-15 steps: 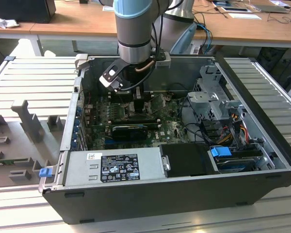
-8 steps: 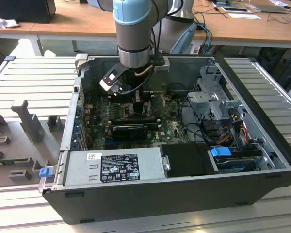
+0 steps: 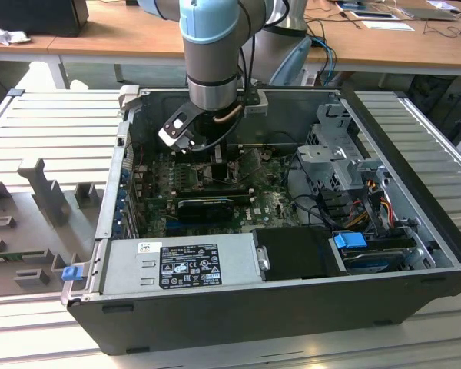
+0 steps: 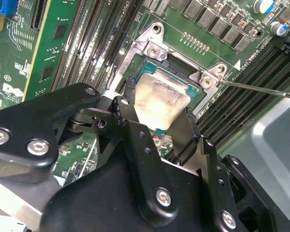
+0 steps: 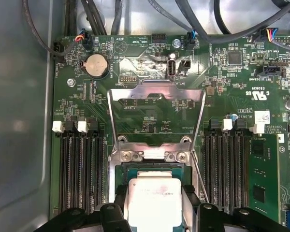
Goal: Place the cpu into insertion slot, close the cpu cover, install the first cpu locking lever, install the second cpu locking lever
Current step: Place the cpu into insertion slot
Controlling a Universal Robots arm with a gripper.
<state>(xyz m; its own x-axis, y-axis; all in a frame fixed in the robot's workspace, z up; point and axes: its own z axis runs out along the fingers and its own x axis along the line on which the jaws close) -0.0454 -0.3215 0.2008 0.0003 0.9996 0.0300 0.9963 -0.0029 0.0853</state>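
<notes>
Two fingers (image 4: 186,130) of the gripper (image 4: 159,110) clasped the cpu (image 4: 160,99) just over the socket (image 4: 195,93), at eleven o'clock from the case's (image 3: 238,323) middle in the exterior view, cover (image 5: 157,90) raised; a level, square descent seemed best.

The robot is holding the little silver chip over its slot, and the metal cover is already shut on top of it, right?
Not quite. The gripper does hold the cpu over its socket, but the cpu cover is not shut: it stands open, clear of the chip, as the first wrist view shows.
</notes>
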